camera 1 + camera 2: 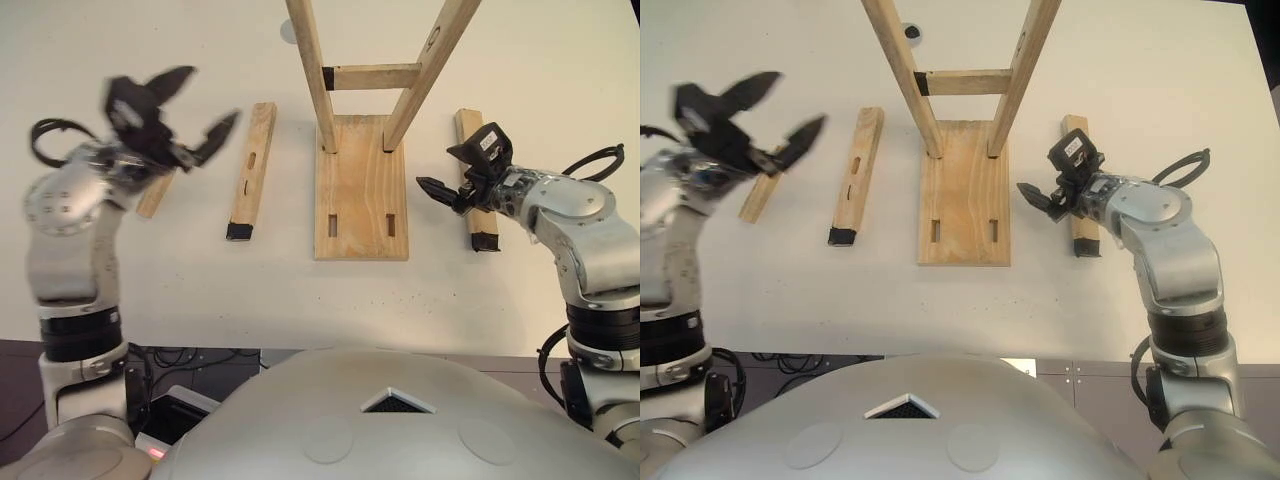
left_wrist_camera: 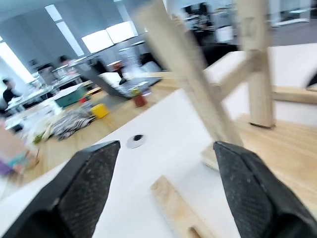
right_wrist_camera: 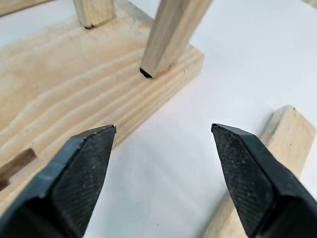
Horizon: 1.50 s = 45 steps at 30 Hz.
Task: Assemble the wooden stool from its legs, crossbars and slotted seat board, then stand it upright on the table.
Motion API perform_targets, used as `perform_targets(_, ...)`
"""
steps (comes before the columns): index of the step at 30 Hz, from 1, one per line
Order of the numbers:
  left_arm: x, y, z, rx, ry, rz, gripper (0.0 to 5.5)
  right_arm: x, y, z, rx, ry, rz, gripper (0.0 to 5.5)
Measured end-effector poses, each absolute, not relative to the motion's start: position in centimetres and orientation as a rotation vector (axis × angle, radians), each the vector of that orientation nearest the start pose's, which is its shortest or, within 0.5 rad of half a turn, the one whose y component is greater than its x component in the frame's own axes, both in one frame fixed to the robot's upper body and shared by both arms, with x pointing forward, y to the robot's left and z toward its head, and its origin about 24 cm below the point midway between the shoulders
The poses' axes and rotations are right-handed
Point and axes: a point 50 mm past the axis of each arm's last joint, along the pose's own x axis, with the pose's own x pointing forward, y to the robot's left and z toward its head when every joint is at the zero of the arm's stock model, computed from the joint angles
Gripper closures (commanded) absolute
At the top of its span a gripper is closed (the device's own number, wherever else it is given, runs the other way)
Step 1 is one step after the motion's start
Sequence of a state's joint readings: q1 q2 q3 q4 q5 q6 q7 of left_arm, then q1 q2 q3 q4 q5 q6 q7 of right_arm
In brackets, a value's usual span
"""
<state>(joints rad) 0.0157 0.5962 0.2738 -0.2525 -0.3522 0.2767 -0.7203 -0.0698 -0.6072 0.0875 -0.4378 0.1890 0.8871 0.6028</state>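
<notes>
The slotted seat board [image 1: 360,205] lies flat mid-table. Two legs [image 1: 312,70] joined by a crossbar [image 1: 375,77] stand in its far slots; the two near slots are empty. A loose leg [image 1: 250,170] with a black tip lies left of the board. A shorter wooden piece [image 1: 153,197] lies farther left. My left gripper [image 1: 205,100] hangs open above that side, holding nothing. Another loose leg [image 1: 472,215] lies right of the board. My right gripper [image 1: 440,170] is open just over the table between board and that leg, its fingers [image 3: 74,183] empty.
The white table has free room in front of the board toward its near edge. A small dark round spot [image 1: 912,32] sits on the table's far side. The left wrist view looks past the standing legs [image 2: 188,84] to a room with desks.
</notes>
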Motion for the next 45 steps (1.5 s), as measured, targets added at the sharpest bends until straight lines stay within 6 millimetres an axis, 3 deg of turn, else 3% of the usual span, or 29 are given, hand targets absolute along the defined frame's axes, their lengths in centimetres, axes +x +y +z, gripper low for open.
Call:
perform_targets(1,23.2,27.5,12.0,0.221,0.084,-0.48,2.03,23.2,-19.1,8.4,-0.325,0.558,0.628,1.94)
perform_targets(4,21.5,30.9,9.0,0.1,0.195,-0.412,2.23,23.1,-19.1,8.3,-0.323,0.562,0.625,1.94)
perform_targets(8,19.1,33.1,4.4,-0.004,0.348,-0.339,2.81,23.2,-19.1,8.2,-0.323,0.559,0.63,1.94)
perform_targets(12,17.6,34.4,1.2,-0.028,0.452,-0.279,3.44,23.3,-19.0,8.2,-0.324,0.56,0.637,1.94)
perform_targets(17,17.2,34.8,0.4,0.007,0.463,-0.303,4.22,23.5,-18.8,8.1,-0.324,0.561,0.663,1.94)
perform_targets(23,17.1,34.4,0.4,0.024,0.427,-0.336,4.25,24.3,-19.0,8.8,-0.303,0.514,0.663,1.94)
perform_targets(25,17.9,33.2,1.0,-0.005,0.332,-0.327,4.25,25.4,-19.3,10.8,-0.221,0.385,0.638,1.94)
perform_targets(26,19.6,32.2,2.7,-0.007,0.211,-0.328,4.25,25.7,-19.5,12.1,-0.171,0.315,0.647,1.94)
perform_targets(28,23.5,30.2,9.5,0.065,-0.105,-0.354,4.25,25.9,-19.8,14.4,-0.057,0.176,0.695,1.94)
perform_targets(30,25.5,26.8,15.3,0.132,-0.353,-0.41,4.25,25.5,-19.8,16.7,0.118,0.053,0.782,1.94)
perform_targets(32,26.2,22.5,19.0,0.194,-0.504,-0.529,4.25,25.6,-18.3,19.0,0.307,-0.079,0.879,2.41)
perform_targets(33,26.5,19.4,19.5,0.238,-0.539,-0.631,4.25,25.9,-17.0,20.2,0.424,-0.145,0.914,2.49)
perform_targets(34,26.6,19.0,19.3,0.245,-0.533,-0.641,4.25,25.9,-16.9,20.3,0.437,-0.144,0.911,2.49)
perform_targets(37,26.8,14.6,17.7,0.224,-0.503,-0.767,4.25,26.3,-14.4,21.4,0.613,-0.183,0.942,2.49)
perform_targets(45,25.8,11.5,17.9,0.153,-0.567,-0.863,4.25,26.6,-11.4,21.8,0.725,-0.127,0.981,2.49)
